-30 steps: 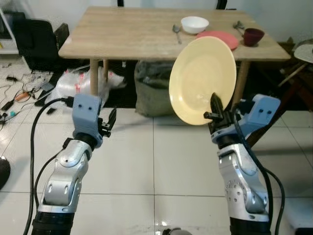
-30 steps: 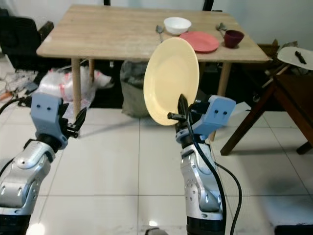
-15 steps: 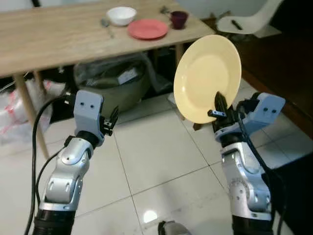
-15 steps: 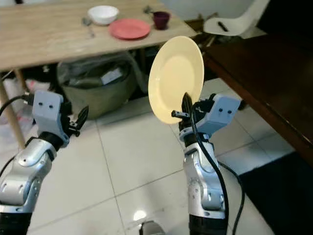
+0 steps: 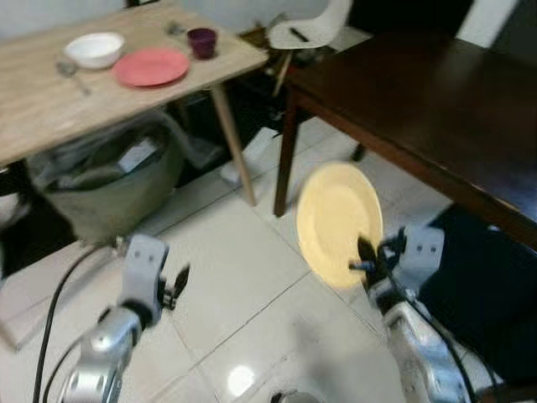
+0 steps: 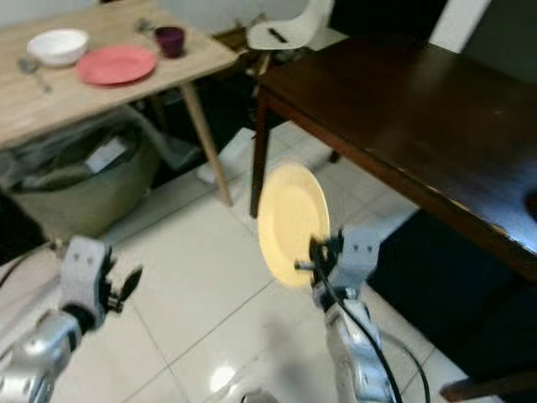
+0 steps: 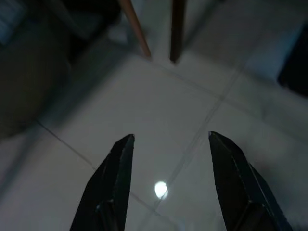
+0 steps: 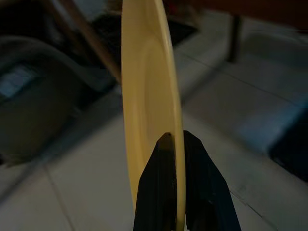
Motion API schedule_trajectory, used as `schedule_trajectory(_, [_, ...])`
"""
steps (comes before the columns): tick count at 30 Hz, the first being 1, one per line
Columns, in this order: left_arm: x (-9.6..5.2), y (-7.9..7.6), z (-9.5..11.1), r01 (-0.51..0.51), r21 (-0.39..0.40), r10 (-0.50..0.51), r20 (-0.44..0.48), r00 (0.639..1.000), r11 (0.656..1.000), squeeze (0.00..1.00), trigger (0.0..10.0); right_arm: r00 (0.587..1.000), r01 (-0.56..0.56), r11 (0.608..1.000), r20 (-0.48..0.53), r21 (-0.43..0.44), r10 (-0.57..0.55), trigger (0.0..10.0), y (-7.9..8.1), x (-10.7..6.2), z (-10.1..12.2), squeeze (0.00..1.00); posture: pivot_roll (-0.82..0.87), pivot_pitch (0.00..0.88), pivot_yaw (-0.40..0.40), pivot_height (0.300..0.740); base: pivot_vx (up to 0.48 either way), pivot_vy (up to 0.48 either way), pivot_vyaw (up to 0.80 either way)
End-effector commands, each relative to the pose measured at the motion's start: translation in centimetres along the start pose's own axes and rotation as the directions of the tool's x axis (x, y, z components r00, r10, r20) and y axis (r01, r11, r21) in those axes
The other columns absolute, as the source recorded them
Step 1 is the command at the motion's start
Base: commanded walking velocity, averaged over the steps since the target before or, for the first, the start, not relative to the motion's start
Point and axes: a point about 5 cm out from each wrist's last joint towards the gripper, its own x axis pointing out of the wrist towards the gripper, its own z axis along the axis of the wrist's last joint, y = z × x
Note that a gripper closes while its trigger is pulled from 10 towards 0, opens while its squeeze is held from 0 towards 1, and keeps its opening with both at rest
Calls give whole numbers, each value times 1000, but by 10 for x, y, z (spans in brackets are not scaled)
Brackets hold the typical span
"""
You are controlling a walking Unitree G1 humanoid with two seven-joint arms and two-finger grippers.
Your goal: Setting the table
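Silver arms, blue-grey wrists, black cables

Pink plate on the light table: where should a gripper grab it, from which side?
Judgement: take the pink plate by its rim, pinched over and under the lip. It lies flat on the light wooden table, so only the edge offers purchase. Come from the table's near edge: the white bowl and dark cup stand close on the other sides.
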Motion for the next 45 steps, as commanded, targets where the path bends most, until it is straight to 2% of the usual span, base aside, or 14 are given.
schedule_trajectory(1, [-3,3,-13,-18,-13,18,-44,999,1000,0,10000,1000,5,1000,-20,5,-5,10000,0,-3,-10,0,-108,13,50,740,0,0,-800])
schedule_trajectory(4, [-4,0,-22,-8,-28,7,-66,998,1000,0,10000,998,29,1000,-54,1,-29,10000,-5,-6,-21,0,-108,12,51,740,0,0,-800])
schedule_trajectory(6, [-3,-1,-19,-1,-11,0,-50,999,1000,0,10000,998,28,1000,-54,4,-28,10000,-6,-7,-23,0,-107,12,51,740,0,0,-800])
schedule_trajectory(17, [5,-3,-15,24,9,-24,-19,1000,1000,0,10000,999,44,999,-6,13,-44,10000,-12,-6,-19,0,-127,15,62,740,0,0,-800])
schedule_trajectory(29, [8,-2,-10,14,14,-14,8,1000,1000,0,10000,998,54,999,17,6,-54,10000,-16,-5,-14,0,-130,16,61,740,0,0,-800])
schedule_trajectory(34, [12,4,6,-16,-8,17,70,997,1000,0,10000,998,48,999,42,4,-48,10000,-16,1,-8,0,-126,13,58,740,0,0,-800])
schedule_trajectory(40, [13,3,24,-19,-30,23,144,989,999,0,10000,997,20,1000,71,-7,-20,10000,-13,3,1,0,-130,11,57,740,0,0,-800])
schedule_trajectory(45, [10,-2,56,8,-58,7,247,969,998,0,10000,984,-35,999,173,-8,36,10000,-5,9,34,0,-129,6,55,740,0,0,-640])
